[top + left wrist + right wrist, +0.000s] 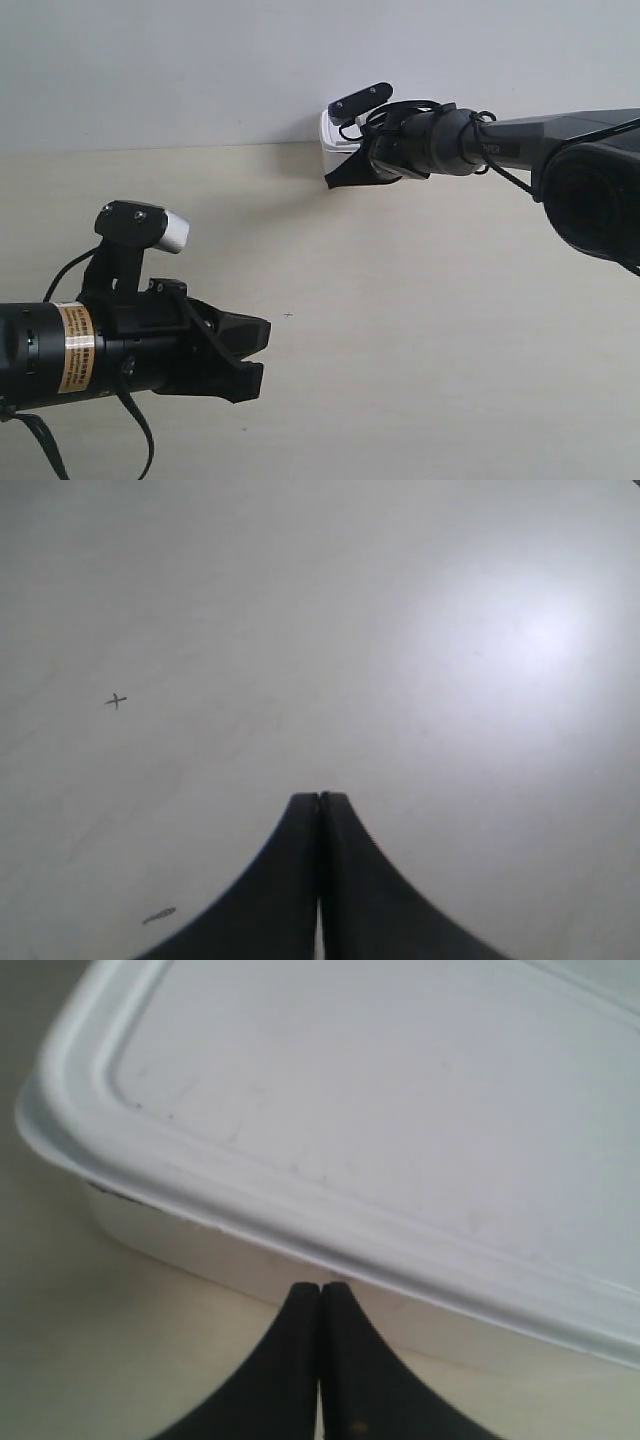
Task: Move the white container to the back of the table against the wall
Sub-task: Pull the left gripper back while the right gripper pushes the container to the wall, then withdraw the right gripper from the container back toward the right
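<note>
White plastic fills the right wrist view: the container (380,1110) shows its rimmed lid (400,1080) and one rounded corner. The right pincer (320,1290) is closed tight on nothing, its tips meeting just at the container's side wall below the rim. The exterior view shows far less of the container (333,135), most of it hidden behind the right pincer (345,175). That view does place it at the far edge of the worktop (420,330), at the foot of the wall (200,70); whether it touches the wall cannot be told. The left pincer (320,798), also closed and empty, hangs over the near worktop beside a small cross mark (116,701), well apart from the container. Broad open worktop lies between the two arms.
</note>
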You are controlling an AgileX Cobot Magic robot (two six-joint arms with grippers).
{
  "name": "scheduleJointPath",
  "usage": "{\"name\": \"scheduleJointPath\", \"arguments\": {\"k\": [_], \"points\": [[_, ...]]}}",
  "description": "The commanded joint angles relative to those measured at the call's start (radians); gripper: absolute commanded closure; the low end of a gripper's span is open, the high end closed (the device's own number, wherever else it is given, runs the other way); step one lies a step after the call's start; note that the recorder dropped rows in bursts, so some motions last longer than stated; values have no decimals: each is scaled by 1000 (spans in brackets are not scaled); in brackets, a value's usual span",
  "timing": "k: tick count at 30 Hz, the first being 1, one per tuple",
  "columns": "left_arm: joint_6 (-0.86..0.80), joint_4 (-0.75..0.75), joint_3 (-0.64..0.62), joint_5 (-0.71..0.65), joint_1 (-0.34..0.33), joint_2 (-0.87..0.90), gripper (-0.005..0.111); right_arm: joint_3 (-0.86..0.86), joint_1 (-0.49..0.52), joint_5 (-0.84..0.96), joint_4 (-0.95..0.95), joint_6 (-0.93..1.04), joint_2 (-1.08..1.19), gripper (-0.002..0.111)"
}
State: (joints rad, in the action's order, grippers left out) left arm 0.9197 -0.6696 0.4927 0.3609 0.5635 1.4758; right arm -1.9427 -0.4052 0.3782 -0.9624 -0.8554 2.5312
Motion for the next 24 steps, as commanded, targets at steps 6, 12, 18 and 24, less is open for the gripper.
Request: {"name": "scheduleJointPath", "arguments": {"k": [6, 12, 18, 24], "points": [[2, 8, -8, 8, 7, -9, 107, -18, 5, 40, -11, -2, -1, 108], [0, 7, -8, 8, 7, -9, 107, -14, -13, 59, 37, 0, -1, 108], [0, 7, -8, 8, 7, -9, 107, 59, -20, 30, 19, -37, -27, 108], [0, 7, -8, 8, 7, -9, 107, 188, -20, -19, -77, -150, -100, 108]]}}
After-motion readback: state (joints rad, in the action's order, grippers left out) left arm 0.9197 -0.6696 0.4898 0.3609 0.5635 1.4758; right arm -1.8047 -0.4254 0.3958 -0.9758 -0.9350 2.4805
